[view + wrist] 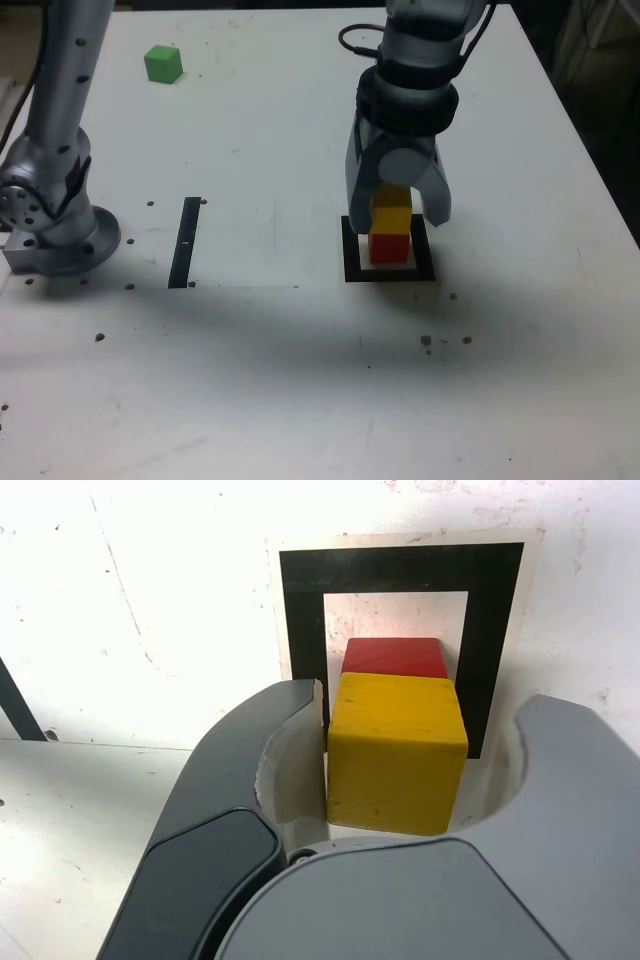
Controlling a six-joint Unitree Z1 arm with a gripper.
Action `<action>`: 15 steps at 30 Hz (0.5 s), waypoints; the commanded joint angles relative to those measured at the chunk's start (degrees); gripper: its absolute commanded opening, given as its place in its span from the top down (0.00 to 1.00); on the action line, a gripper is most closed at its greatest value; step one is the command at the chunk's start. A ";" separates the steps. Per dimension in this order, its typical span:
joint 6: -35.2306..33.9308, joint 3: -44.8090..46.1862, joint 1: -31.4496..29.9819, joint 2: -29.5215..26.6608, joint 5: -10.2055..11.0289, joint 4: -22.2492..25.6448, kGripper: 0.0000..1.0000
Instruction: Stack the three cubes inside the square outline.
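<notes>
A yellow cube [391,219] [395,750] sits on top of a red cube [389,247] [394,657], and both stand inside the black square outline [352,262] [300,610]. My gripper [398,215] [422,705] straddles the yellow cube from above. Its jaws are parted: one finger [290,740] lies close against the cube's side, while a clear gap separates the other finger [560,770] from it. The green cube [163,63] rests alone at the far back on the exterior view's left, well away from the gripper.
The arm's base [60,230] stands at the exterior view's left edge. A thin black strip [185,240] [15,705] lies between it and the outline. The white table's right edge [590,170] runs well to the right of the stack, and small dark specks dot the surface.
</notes>
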 commanded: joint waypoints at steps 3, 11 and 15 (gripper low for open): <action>0.08 0.26 -0.07 0.25 -0.01 0.13 0.05; 0.08 0.57 -0.05 -0.06 0.15 0.03 0.02; 0.08 1.25 0.20 -0.98 0.52 0.04 0.01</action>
